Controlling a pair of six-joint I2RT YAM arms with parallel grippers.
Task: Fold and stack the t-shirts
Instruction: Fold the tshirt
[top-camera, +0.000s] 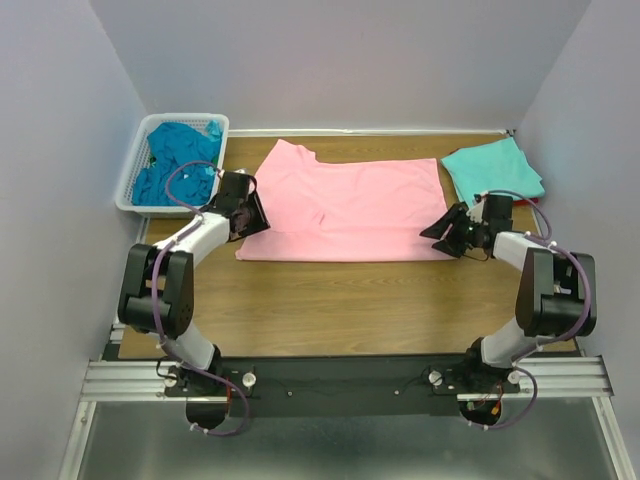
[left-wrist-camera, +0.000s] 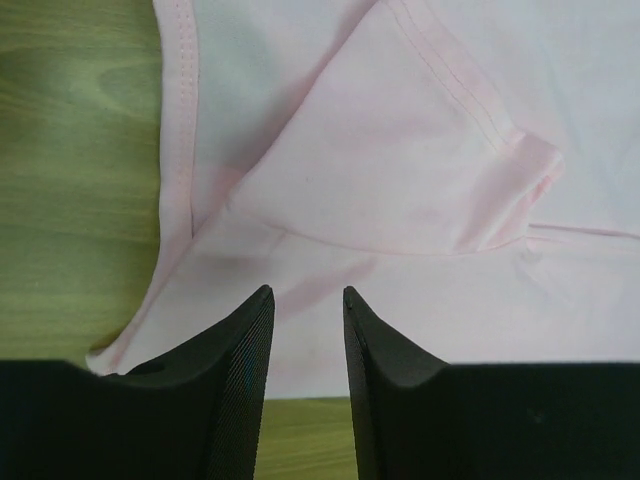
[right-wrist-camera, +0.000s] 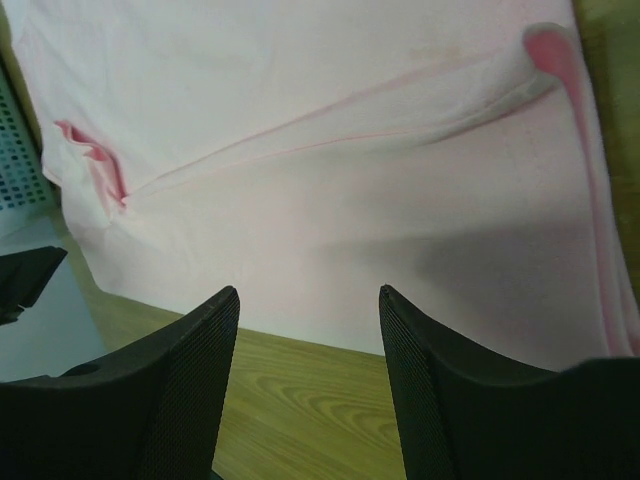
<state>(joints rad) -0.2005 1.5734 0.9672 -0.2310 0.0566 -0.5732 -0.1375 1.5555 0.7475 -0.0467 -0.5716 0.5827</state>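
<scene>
Wooden table (top-camera: 330, 300) holds the pink t-shirt (top-camera: 345, 210) between left fingers (left-wrist-camera: 235, 390) (narrowly parted, empty) and right fingers (right-wrist-camera: 180, 390), wide, empty.

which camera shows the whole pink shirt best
Top external: the pink t-shirt lies spread flat on the table, almost wholly in frame. The left wrist view shows only a close-up of one sleeve folded over the body; the right wrist view shows one end with long creases.

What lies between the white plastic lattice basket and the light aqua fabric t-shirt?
The light pink t-shirt, soft fabric spread flat on the wooden table, fills most of that stretch. The top external view shows it.
</scene>
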